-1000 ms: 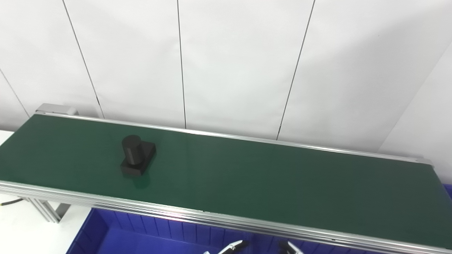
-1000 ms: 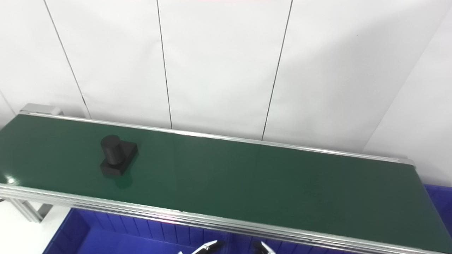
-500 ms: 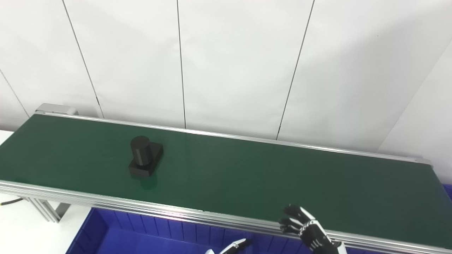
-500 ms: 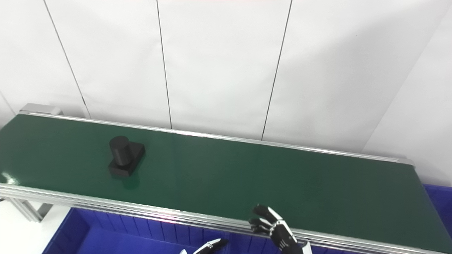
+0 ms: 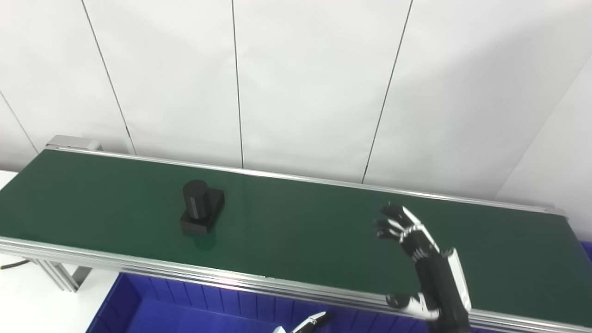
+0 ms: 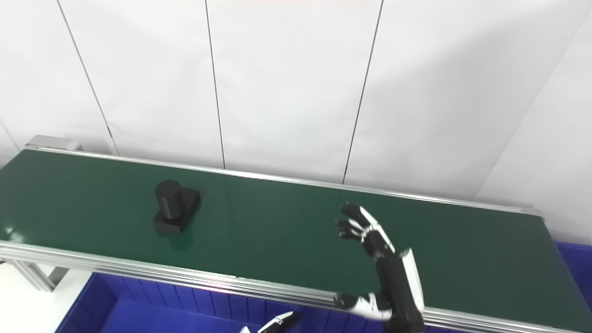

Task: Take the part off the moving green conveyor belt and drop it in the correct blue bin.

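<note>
A black part, a short cylinder standing on a square base, rides on the green conveyor belt left of centre. My right hand is raised over the belt's right half, open, fingers spread and thumb held low near the front rail; it holds nothing and stands well to the right of the part. Of my left hand only a fingertip or two shows at the bottom edge, over the blue bin in front of the belt.
The belt's aluminium front rail runs across the lower picture. A second blue bin peeks out past the belt's right end. White wall panels stand right behind the belt.
My right hand has risen from the bottom edge to above the belt, fingers spread. The black part has drifted to the right along the belt. The left hand has barely moved.
</note>
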